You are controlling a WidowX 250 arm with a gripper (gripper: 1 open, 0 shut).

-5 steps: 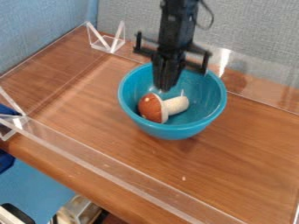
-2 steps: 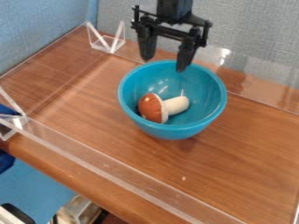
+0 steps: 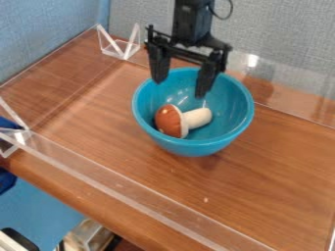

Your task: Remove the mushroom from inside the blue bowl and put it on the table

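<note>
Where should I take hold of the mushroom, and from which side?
I'd come straight down from above, since the wall of the blue bowl surrounds the mushroom. It lies on its side, cap toward the left of the picture, pale stem toward the right. The stem is narrower than the round cap, so the gripper would probably hold best with its fingers straddling the stem.

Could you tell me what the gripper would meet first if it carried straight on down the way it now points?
Probably the inside of the blue bowl, towards its far side; the gripper seems not quite over the mushroom, though one view leaves depth unclear.
</note>
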